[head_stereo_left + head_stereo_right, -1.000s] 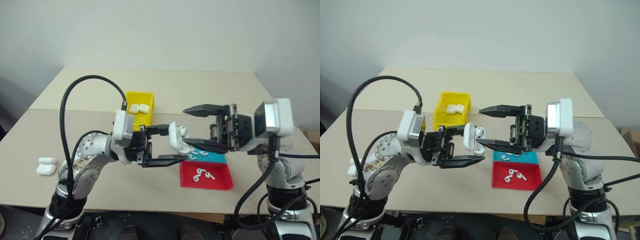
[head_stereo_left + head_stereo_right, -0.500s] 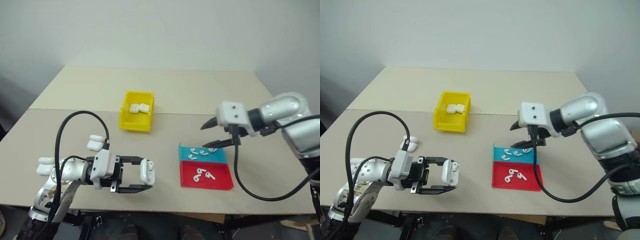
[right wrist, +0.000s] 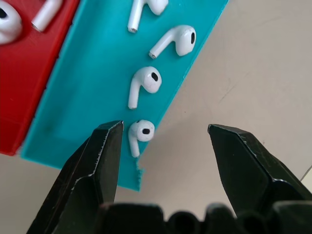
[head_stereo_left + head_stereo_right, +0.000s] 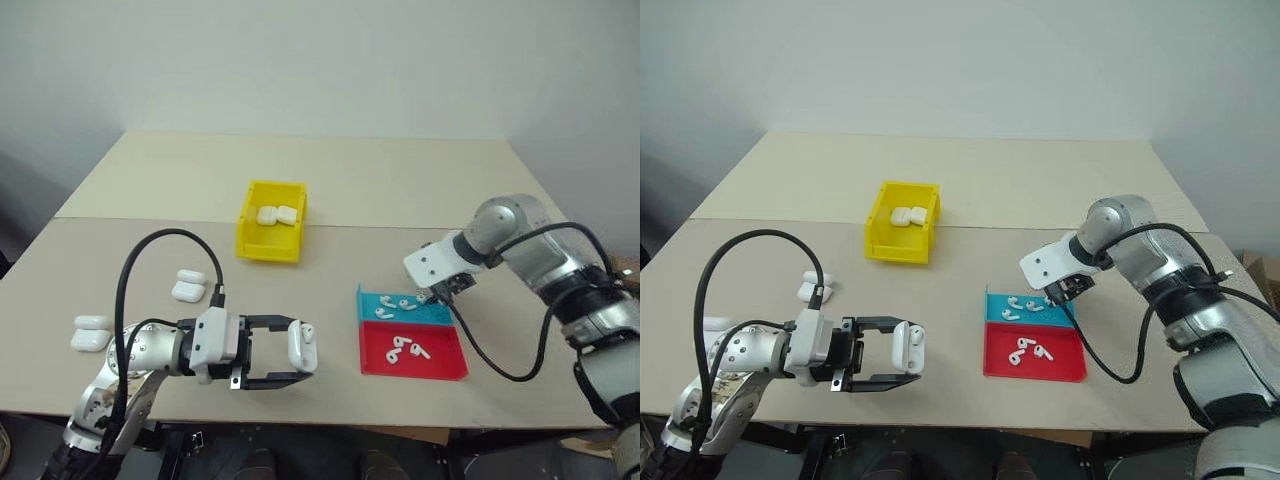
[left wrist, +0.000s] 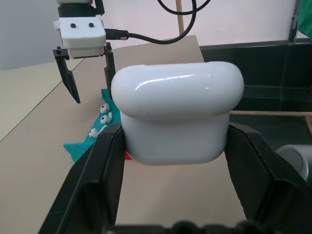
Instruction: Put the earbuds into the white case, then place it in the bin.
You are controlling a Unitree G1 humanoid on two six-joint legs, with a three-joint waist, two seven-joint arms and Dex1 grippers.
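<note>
My left claw [image 4: 296,365] pinches the small glossy white pebble-shaped case [image 4: 301,344] above the surface, my right claw [image 3: 163,146] hangs spread over tiny white earbuds [image 3: 141,132] in the shallow blue tray [image 4: 436,315], so loading and the yellow plastic bin [image 4: 270,245] remain.

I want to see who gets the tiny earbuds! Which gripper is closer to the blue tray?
Right. The right gripper hangs open just over the blue tray's far end; the left gripper is off to the side, holding a case.
</note>
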